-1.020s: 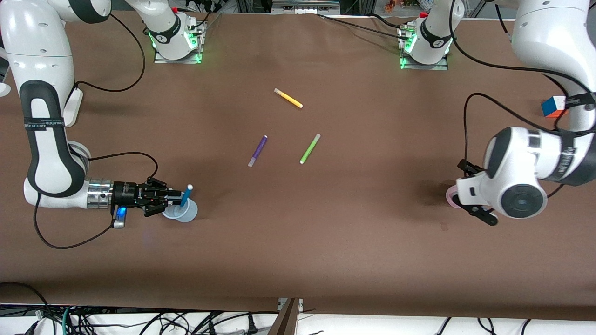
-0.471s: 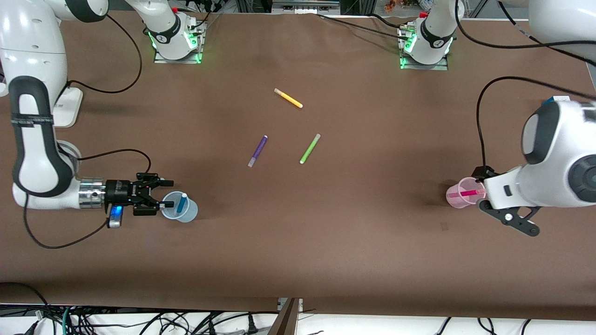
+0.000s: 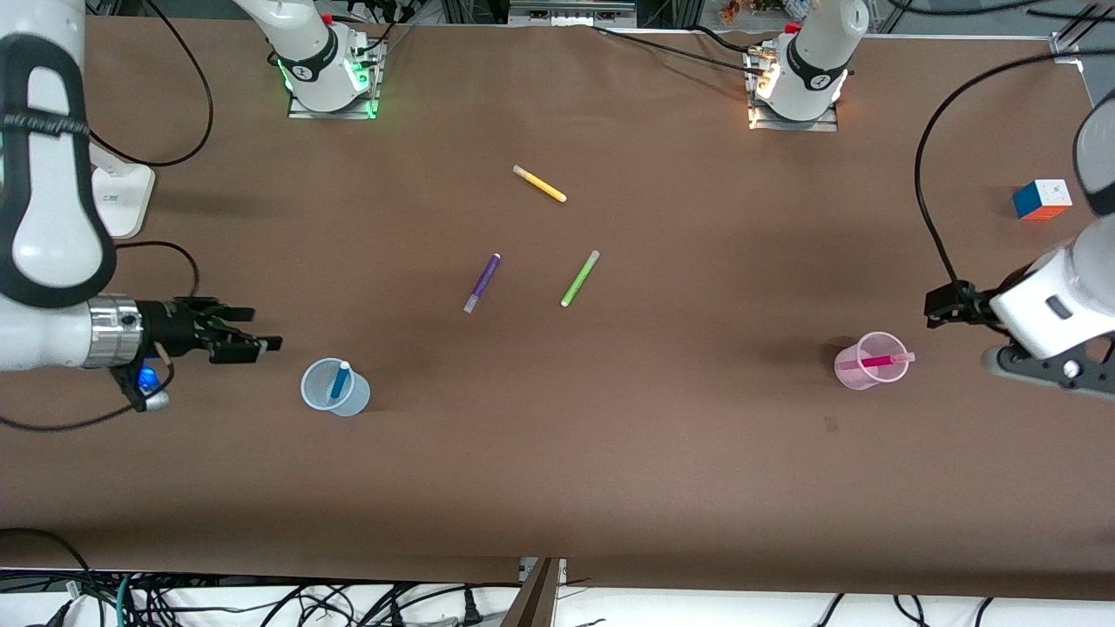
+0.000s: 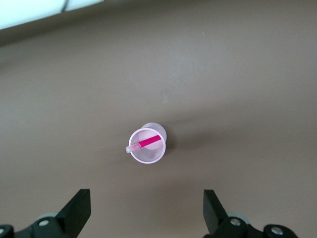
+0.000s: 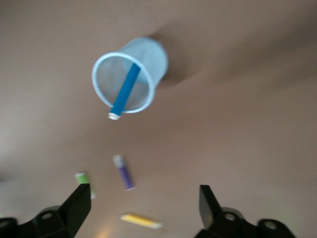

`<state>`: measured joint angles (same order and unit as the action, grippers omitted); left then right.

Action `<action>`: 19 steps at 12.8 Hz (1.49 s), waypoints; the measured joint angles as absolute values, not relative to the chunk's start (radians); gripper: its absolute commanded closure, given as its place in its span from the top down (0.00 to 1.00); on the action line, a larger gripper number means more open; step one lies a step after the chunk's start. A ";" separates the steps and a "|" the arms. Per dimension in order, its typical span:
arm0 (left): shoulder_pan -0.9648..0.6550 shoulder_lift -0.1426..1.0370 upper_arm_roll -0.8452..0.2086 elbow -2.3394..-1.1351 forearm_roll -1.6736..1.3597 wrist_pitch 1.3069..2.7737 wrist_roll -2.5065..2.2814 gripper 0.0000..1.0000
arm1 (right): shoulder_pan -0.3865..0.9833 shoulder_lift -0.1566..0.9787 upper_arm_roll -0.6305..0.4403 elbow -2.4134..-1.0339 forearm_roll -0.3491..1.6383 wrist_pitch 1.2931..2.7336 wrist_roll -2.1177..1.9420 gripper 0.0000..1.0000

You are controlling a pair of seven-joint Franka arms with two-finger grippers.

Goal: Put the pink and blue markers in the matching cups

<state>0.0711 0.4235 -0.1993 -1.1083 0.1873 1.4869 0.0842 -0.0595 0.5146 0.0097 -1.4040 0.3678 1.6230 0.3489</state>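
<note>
The blue marker (image 3: 339, 380) leans inside the pale blue cup (image 3: 320, 396), greyish end up; both also show in the right wrist view, marker (image 5: 125, 90) and cup (image 5: 153, 59). My right gripper (image 3: 266, 328) is open and empty, apart from the cup, toward the right arm's end of the table; its jaws stand wide in its wrist view (image 5: 143, 203). The pink marker (image 3: 880, 360) lies tilted in the pale pink cup (image 3: 849, 373), pale end over the rim. My left gripper (image 3: 958, 338) is open and empty high above the table. The left wrist view shows the cup (image 4: 153, 156), the marker (image 4: 146, 143) and the gripper (image 4: 146, 208).
A purple marker (image 3: 482, 282), a lime green marker (image 3: 579, 278) and a yellow marker (image 3: 539, 184) lie mid-table, farther from the front camera than the cups. A colour cube (image 3: 1041, 199) sits near the left arm's end. Arm cables trail near both ends.
My right gripper let go of the blue marker, which dropped into the blue cup, and drew back toward its end. My left gripper pulled away from over the pink cup.
</note>
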 measured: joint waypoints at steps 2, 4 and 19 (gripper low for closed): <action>0.061 0.285 -0.147 -1.282 0.142 1.608 0.063 1.00 | -0.039 0.446 0.010 -1.402 0.241 1.623 0.306 0.99; 0.041 0.165 -0.073 -1.434 0.067 1.670 0.061 1.00 | -0.037 0.364 0.010 -1.400 0.177 1.620 0.291 0.99; -0.016 -0.059 -0.028 -1.757 0.053 1.742 0.020 1.00 | -0.026 0.114 0.051 -1.440 0.026 1.350 0.230 0.99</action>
<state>-0.0158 -0.0594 -0.0280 -1.7574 0.0530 1.7419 0.0196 -0.0264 0.1140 0.0512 -1.4402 0.0263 1.3498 0.2301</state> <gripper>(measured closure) 0.000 0.009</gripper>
